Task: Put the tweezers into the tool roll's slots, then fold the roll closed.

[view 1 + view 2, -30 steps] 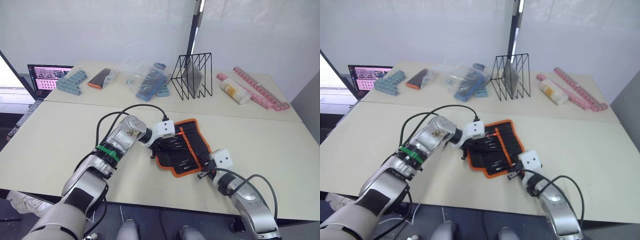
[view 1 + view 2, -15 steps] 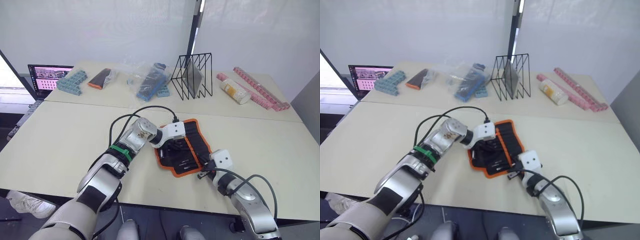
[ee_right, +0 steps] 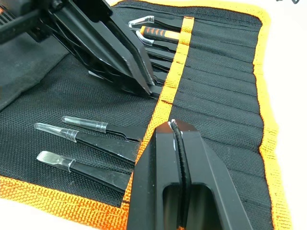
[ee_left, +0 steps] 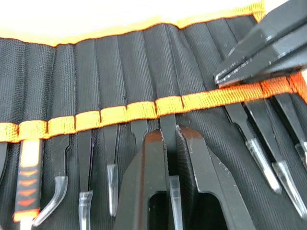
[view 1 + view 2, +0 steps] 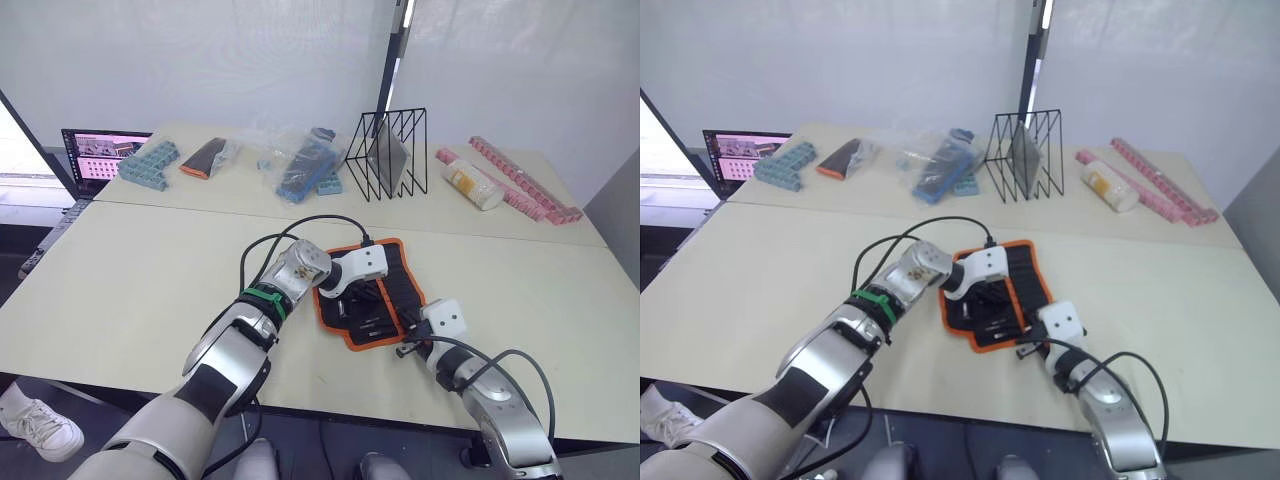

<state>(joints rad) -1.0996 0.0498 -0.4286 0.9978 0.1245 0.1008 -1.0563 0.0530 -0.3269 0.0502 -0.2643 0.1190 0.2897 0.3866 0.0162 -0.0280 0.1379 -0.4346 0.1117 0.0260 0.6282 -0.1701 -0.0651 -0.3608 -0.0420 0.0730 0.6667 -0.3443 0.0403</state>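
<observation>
Left eye view and wrist views, insertion stage. Table (image 5: 120, 270): pale top under both arms. Tool roll (image 5: 395, 280): lies open and flat directly beneath the left gripper (image 4: 170, 139), its orange edging showing on the sides beyond the fingers. Over the last second this gripper has travelled from the roll's left border to its middle, while the right gripper (image 3: 173, 125) has kept its place at the roll's near right corner. Slots (image 4: 139, 72): a row of narrow black pockets just ahead of the left fingertips, past the orange stripe (image 4: 115, 114). Tweezers (image 4: 259, 153): tucked under that stripe on both sides of the left gripper, clear-capped tips trailing back alongside its fingers. Left gripper: closed to a narrow gap on the shank of one of the tweezers, tips almost touching the stripe. Right gripper: fingers pressed together with nothing seen between them, tip resting at the stripe, three tweezers just beside it. Reading: the shift inward suggests one of the last tweezers is being seated; the fold is not yet begun
</observation>
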